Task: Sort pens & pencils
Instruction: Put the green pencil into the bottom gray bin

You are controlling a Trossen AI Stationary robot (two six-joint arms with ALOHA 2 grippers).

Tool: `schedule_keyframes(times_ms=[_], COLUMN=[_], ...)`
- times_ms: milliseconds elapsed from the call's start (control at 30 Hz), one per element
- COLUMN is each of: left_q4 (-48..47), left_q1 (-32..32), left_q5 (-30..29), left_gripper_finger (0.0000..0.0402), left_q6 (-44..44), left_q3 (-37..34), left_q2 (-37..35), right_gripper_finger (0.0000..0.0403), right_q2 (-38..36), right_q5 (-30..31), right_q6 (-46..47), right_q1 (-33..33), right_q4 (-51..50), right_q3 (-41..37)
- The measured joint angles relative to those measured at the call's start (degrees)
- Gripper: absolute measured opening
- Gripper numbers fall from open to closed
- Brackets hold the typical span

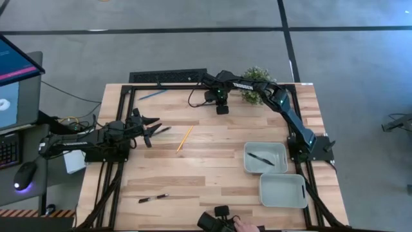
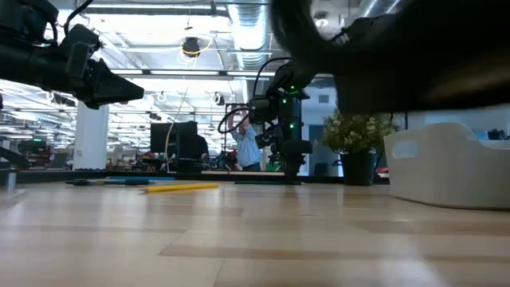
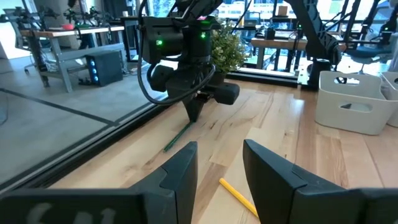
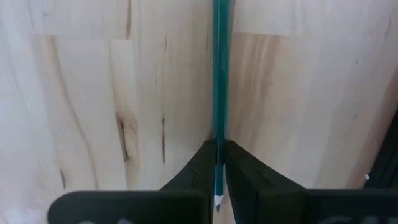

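My right gripper stands at the table's far edge, pointing down, shut on a teal-green pencil. A yellow pencil lies flat mid-table, and a blue pencil lies flat at the far left. One black pen lies near the front edge and another in the far grey tray. My left gripper hovers open at the left and holds nothing. The yellow pencil's end shows beyond its fingers. My right gripper pinches the teal-green pencil close to its sharpened tip between its two fingers. It comes from above, pointing down. The pencil's long shaft runs out from the fingers low along the wood. I cannot tell whether it is lifted clear.
A second grey tray stands nearer the front right. A potted plant sits at the far edge beside the right arm. A person's hand with a black device shows at the front edge. A monitor, keyboard and mouse stand left of the table.
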Motion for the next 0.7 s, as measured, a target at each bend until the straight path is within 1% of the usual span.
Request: schedule_keyframes(times_ms=[167, 533, 700], left_q4=[0.0, 0.0, 0.0], left_q1=[0.0, 0.0, 0.0], left_q5=[0.0, 0.2, 0.2], left_gripper_finger=[0.0119, 0.0119, 0.0119], left_q6=[0.0, -0.4, -0.3], left_q3=[0.0, 0.0, 0.0], left_q2=[0.0, 0.0, 0.0], right_gripper_finger=[0.0051, 0.0051, 0.0051], right_q2=[-0.8, -0.9, -1.0], right_q5=[-0.6, -1.5, -8.6], right_q6=[0.3, 6.0, 8.6], right_q1=[0.3, 1.7, 3.1], right_q4=[-1.6, -10.7, -15.0], right_q3=[2.1, 7.6, 12.4])
